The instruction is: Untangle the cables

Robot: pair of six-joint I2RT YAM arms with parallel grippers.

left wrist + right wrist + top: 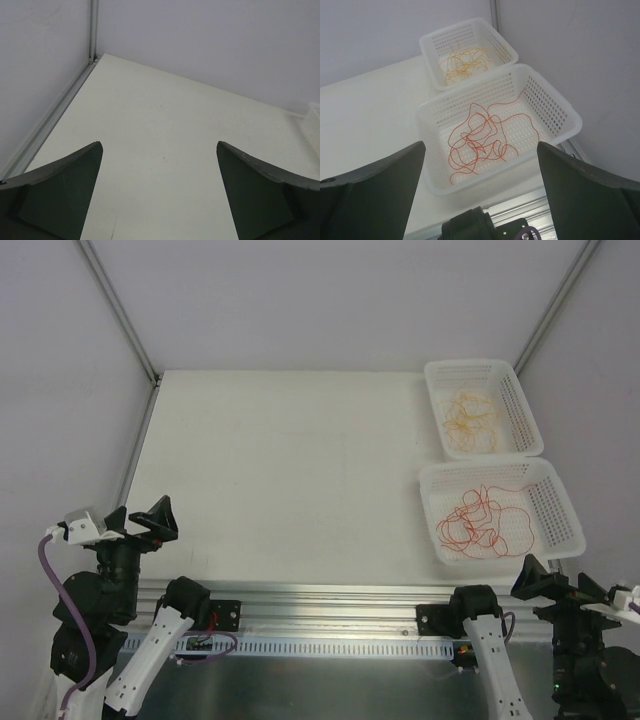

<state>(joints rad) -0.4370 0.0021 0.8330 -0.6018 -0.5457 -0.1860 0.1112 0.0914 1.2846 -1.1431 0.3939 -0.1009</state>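
Left gripper (160, 147) hung over the bare table (280, 470) at its near left, jaws spread wide, holding nothing. Right gripper (481, 145) was equally wide and empty at the near right corner. I saw the red-orange cables (477, 140) tangled in the near basket (560, 125). The yellow-orange cables (462, 62) lay in the far basket (435, 42), just beside it.
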